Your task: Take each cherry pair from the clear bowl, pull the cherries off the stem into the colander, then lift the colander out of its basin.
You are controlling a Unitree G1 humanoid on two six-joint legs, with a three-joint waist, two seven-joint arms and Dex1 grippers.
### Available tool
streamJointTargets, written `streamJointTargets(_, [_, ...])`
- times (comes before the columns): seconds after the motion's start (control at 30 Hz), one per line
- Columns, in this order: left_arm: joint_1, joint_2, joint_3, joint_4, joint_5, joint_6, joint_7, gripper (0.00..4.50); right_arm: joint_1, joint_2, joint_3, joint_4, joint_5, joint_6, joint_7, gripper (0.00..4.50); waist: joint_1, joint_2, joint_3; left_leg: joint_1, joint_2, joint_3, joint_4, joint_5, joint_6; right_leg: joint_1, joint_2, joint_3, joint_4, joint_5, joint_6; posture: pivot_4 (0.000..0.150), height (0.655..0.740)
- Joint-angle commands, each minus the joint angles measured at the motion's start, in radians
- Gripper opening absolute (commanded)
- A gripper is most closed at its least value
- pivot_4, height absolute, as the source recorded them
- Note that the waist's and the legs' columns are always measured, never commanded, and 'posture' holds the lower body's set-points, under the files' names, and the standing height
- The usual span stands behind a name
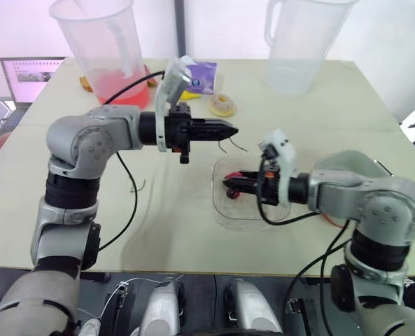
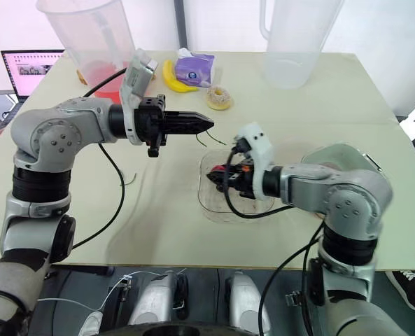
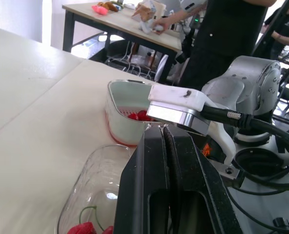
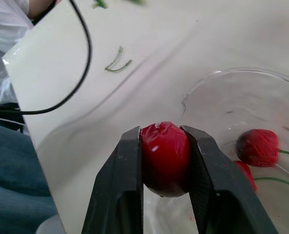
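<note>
My right gripper (image 4: 164, 141) is shut on a red cherry (image 4: 166, 161) just above the near-left rim of the clear bowl (image 1: 241, 214). More cherries (image 4: 258, 146) with green stems lie in the bowl. My left gripper (image 1: 232, 130) hovers shut beyond the bowl, pointing right; a pair of thin green stems hangs from its fingertips (image 3: 151, 146). The pale green colander (image 3: 137, 116) with cherries sits in its basin (image 2: 341, 155) to the right of the bowl, partly hidden behind my right arm.
A loose green stem lies on the table to the left of the bowl. Two tall clear pitchers (image 1: 102, 42), a banana (image 2: 173, 78), a purple bag (image 2: 196, 68) and a doughnut (image 1: 222, 106) stand at the back. A laptop (image 1: 31, 75) is far left.
</note>
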Motion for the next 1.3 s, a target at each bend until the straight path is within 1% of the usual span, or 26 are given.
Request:
streamJointTargets(0.03, [-0.007, 0.017, 0.02, -0.031, -0.011, 0.0, -0.008, 0.0, 0.004, -0.084, -0.168, -0.044, -0.023, 0.006, -0.023, 0.7, -0.001, 0.0, 0.0, 0.0, -0.001, 0.0, 0.0, 0.0, 0.001, 0.0, 0.0, 0.0, 0.0, 0.0, 0.0, 0.15, 0.74])
streamJointTargets(0.13, [0.008, 0.031, 0.015, -0.042, -0.01, 0.004, -0.01, 0.0, 0.019, -0.149, -0.263, -0.055, -0.063, 0.006, -0.053, 0.7, -0.004, 0.0, 0.0, 0.0, 0.0, 0.0, 0.0, 0.0, 0.001, 0.0, 0.0, 0.0, 0.0, 0.0, 0.0, 0.15, 0.74])
streamJointTargets(0.23, [0.037, 0.045, 0.003, -0.065, -0.002, -0.002, -0.016, 0.0, 0.13, -0.254, -0.298, -0.067, -0.185, -0.017, -0.106, 0.7, -0.004, 0.0, 0.0, 0.0, 0.001, 0.0, -0.001, 0.0, 0.0, 0.0, 0.001, 0.0, -0.001, 0.0, 0.0, 0.15, 0.74])
streamJointTargets(0.33, [0.046, 0.044, 0.005, -0.074, -0.008, 0.002, -0.011, 0.0, 0.215, -0.285, -0.312, -0.054, -0.269, -0.028, -0.139, 0.7, -0.004, 0.0, 0.0, 0.0, 0.0, 0.0, -0.002, 0.0, -0.001, 0.0, 0.001, 0.001, -0.001, 0.0, 0.0, 0.15, 0.74])
streamJointTargets(0.43, [0.048, 0.041, 0.004, -0.079, -0.01, 0.002, -0.008, 0.0, 0.266, -0.268, -0.332, -0.034, -0.34, -0.024, -0.163, 0.7, -0.005, 0.0, 0.0, 0.001, 0.0, 0.0, -0.001, 0.0, -0.001, 0.0, 0.001, 0.001, -0.001, 0.0, 0.0, 0.15, 0.74])
streamJointTargets(0.73, [0.042, 0.039, 0.001, -0.077, -0.005, -0.003, -0.008, 0.0, 0.26, -0.217, -0.333, 0.005, -0.458, -0.027, -0.164, 0.7, -0.004, 0.0, 0.0, 0.001, 0.0, 0.0, -0.001, 0.001, -0.002, 0.0, 0.002, 0.001, -0.001, 0.0, 0.0, 0.15, 0.74])
streamJointTargets(0.8, [0.043, 0.04, 0.001, -0.078, -0.005, -0.004, -0.008, 0.0, 0.255, -0.213, -0.329, 0.007, -0.48, -0.02, -0.166, 1.72, -0.003, 0.0, 0.0, 0.001, 0.0, 0.0, -0.001, 0.001, -0.002, 0.0, 0.002, 0.001, -0.001, 0.0, 0.0, 0.15, 0.74])
streamJointTargets(0.83, [0.044, 0.041, 0.002, -0.079, -0.005, -0.003, -0.007, 0.0, 0.253, -0.211, -0.329, 0.01, -0.489, -0.022, -0.165, 2.05, -0.004, 0.0, 0.0, 0.001, 0.0, 0.0, -0.001, 0.001, -0.002, 0.0, 0.002, 0.001, -0.001, 0.0, 0.0, 0.15, 0.74])
streamJointTargets(0.87, [0.045, 0.041, 0.003, -0.08, -0.006, -0.003, -0.007, 0.0, 0.249, -0.207, -0.332, 0.012, -0.498, -0.023, -0.164, 2.5, -0.004, 0.0, 0.0, 0.001, 0.0, 0.0, -0.001, 0.001, -0.002, 0.0, 0.002, 0.001, -0.001, 0.0, 0.0, 0.15, 0.74])
streamJointTargets(0.93, [0.046, 0.042, 0.005, -0.081, -0.006, -0.003, -0.006, 0.0, 0.238, -0.199, -0.338, 0.01, -0.508, -0.025, -0.157, 3.59, -0.004, 0.0, 0.0, 0.001, 0.0, 0.0, -0.001, 0.001, -0.002, 0.0, 0.003, 0.001, -0.001, 0.0, 0.0, 0.15, 0.74])
streamJointTargets(1.0, [0.046, 0.042, 0.005, -0.08, -0.005, -0.004, -0.006, 0.0, 0.214, -0.19, -0.349, -0.001, -0.512, -0.026, -0.147, 4.48, -0.004, 0.0, 0.0, 0.001, 0.0, 0.0, -0.001, 0.001, -0.002, 0.0, 0.003, 0.001, -0.001, 0.0, 0.0, 0.15, 0.74])
streamJointTargets(1.2, [0.046, 0.047, 0.01, -0.078, -0.006, -0.003, -0.002, 0.0, 0.108, -0.177, -0.371, -0.081, -0.459, -0.03, -0.065, 4.48, -0.006, 0.0, 0.0, 0.001, 0.0, 0.0, -0.001, 0.001, -0.002, 0.0, 0.003, 0.001, -0.001, 0.0, 0.0, 0.15, 0.74])
streamJointTargets(1.27, [0.049, 0.05, 0.014, -0.078, -0.006, -0.002, 0.002, 0.0, 0.085, -0.184, -0.369, -0.115, -0.419, -0.043, -0.011, 4.48, -0.005, 0.0, 0.0, 0.001, 0.0, 0.0, -0.001, 0.001, -0.002, 0.0, 0.003, 0.001, -0.001, 0.0, 0.0, 0.15, 0.74])
streamJointTargets(1.3, [0.051, 0.053, 0.016, -0.079, -0.006, -0.001, 0.004, 0.0, 0.08, -0.195, -0.363, -0.145, -0.373, -0.063, 0.043, 4.48, -0.005, 0.0, 0.0, 0.001, 0.0, 0.0, -0.001, 0.001, -0.002, 0.0, 0.003, 0.001, -0.001, 0.0, 0.0, 0.15, 0.74])
